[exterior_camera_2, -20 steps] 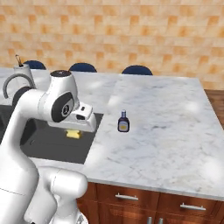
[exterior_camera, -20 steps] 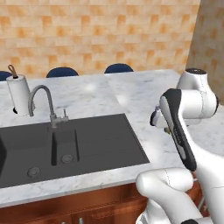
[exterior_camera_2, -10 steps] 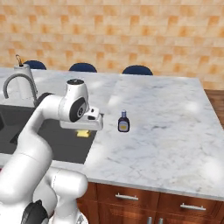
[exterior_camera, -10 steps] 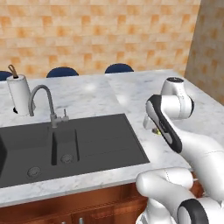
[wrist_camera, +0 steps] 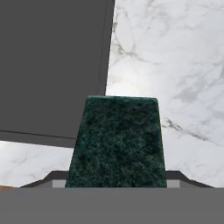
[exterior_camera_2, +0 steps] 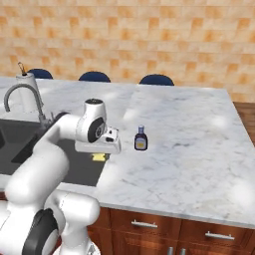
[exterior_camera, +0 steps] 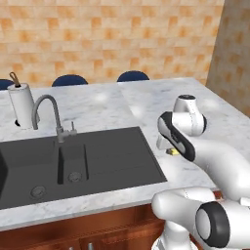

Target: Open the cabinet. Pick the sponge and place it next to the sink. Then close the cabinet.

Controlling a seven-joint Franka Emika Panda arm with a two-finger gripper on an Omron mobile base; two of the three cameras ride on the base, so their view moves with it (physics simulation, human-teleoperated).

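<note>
The pincer (wrist_camera: 117, 186) pinches the sponge (wrist_camera: 117, 144) between its tips. It hangs low over the marble table (exterior_camera_2: 189, 144), at the sink (exterior_camera: 97, 156) panel's right edge.

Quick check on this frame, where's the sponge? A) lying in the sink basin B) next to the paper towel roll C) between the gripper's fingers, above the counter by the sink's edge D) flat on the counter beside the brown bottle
C: in the hand view the sponge sits between the fingers of the gripper, over marble counter right beside the sink panel's edge.
</note>
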